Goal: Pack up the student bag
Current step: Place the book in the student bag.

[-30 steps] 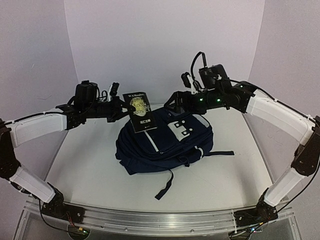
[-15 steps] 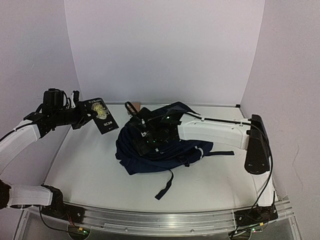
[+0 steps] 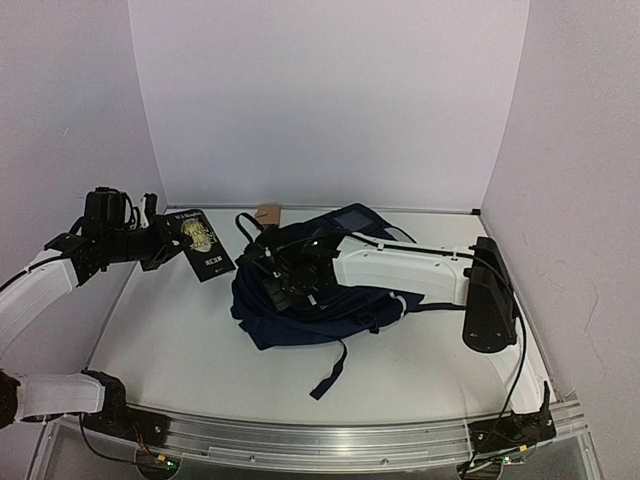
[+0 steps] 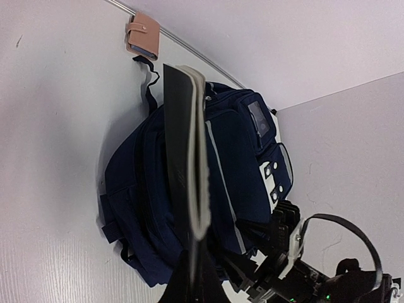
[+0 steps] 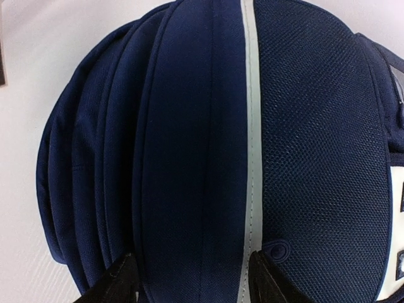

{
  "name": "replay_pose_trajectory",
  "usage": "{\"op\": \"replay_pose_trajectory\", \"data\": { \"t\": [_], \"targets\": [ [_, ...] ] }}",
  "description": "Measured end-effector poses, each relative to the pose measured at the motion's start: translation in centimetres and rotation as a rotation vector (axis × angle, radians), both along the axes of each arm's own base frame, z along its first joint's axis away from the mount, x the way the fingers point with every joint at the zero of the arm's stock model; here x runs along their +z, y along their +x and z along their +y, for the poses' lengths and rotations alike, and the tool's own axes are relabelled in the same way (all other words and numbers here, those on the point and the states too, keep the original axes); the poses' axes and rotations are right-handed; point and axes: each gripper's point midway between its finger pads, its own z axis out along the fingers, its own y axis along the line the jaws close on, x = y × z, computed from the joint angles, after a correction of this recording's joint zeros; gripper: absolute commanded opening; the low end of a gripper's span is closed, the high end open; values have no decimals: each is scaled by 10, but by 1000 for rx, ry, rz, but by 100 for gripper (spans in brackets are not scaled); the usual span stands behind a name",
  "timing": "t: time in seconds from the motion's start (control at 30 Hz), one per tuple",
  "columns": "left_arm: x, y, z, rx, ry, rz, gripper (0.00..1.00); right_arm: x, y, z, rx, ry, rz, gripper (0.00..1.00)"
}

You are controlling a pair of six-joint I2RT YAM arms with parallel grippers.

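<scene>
We see a dark navy blue backpack [image 5: 189,158] with a thin white stripe [image 5: 251,126] down it and a dotted mesh patch in the same blue. The book [image 3: 202,243] has a black cover with a gold picture and small white letters. The little wallet [image 4: 142,42] is peachy tan. The left arm [image 3: 30,290] and right arm [image 3: 400,270] are white with black parts. The table [image 3: 180,350] is white.

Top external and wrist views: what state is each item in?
Navy blue fabric backpack: lying down, no opening visible.
Black paperback book: closed, held off the table.
Tan snap wallet: closed, on the table.
Left end effector: shut on the book.
Right end effector: open, straddling a backpack fold.
</scene>
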Motion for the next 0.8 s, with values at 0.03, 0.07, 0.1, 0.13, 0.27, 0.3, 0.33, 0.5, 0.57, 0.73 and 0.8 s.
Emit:
{"op": "replay_pose_trajectory", "data": {
  "t": [0.03,0.07,0.1,0.13,0.27,0.3,0.33,0.5,0.57,0.73,0.8],
  "targets": [
    [0,0,0,-2,-1,-1,0,-4,1,1,1,-11,-3,71],
    [0,0,0,-4,-1,-2,0,-8,1,2,1,-21,-6,73],
    [0,-1,-1,-5,0,-2,0,-11,2,3,1,-30,-8,75],
    [1,-1,-1,-7,0,-3,0,-14,3,3,0,-39,-12,75],
    [0,-1,-1,-10,2,-5,0,-17,9,1,-18,-62,-37,47],
    [0,-1,-1,-10,2,-5,0,-17,10,0,-27,-67,-47,34],
    [0,-1,-1,-11,2,-5,0,-19,12,-1,-35,-77,-58,23],
    [-2,-3,-3,-28,0,-1,0,-16,12,2,-68,-73,-103,0],
    [-1,-4,-4,-39,-4,-4,0,-11,13,1,-86,-68,-115,0],
    [5,-9,-8,-70,-22,-16,0,14,21,2,-128,-16,-139,0],
    [7,-12,-11,-87,-33,-21,0,28,24,0,-144,21,-141,0]
  ]
}}
